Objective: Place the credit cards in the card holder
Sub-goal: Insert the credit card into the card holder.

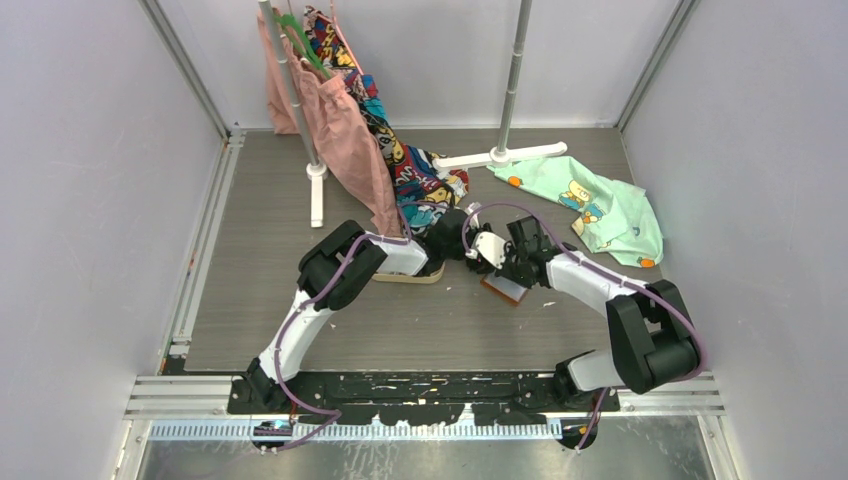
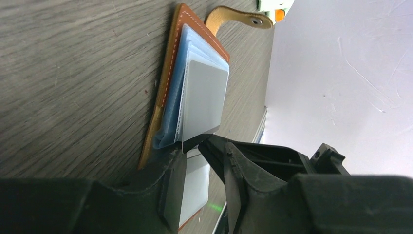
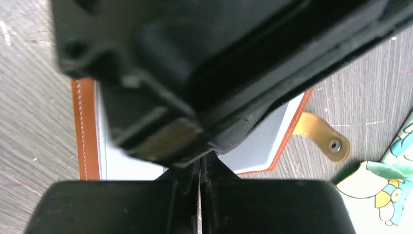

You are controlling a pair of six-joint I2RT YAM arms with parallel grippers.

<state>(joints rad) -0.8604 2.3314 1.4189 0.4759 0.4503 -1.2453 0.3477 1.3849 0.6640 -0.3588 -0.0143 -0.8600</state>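
The tan-brown leather folding card holder (image 2: 169, 68) lies open on the grey wood-grain bench (image 2: 73, 73), its snap tab (image 2: 238, 17) stretched out flat beyond the far edge. A pale grey rectangular plastic card (image 2: 204, 97) sits partway inside one of its clear plastic sleeves, with the near end sticking out. The left tool (image 2: 193, 147) is at that end with its jaws partly apart. The card's edge runs into the gap rather than being clamped. The right tool (image 3: 199, 168) is over the holder's near edge with its jaws closed; I cannot tell whether anything thin is pinched between them. A mint-green printed cloth (image 3: 384, 195) lies just beyond the tab.
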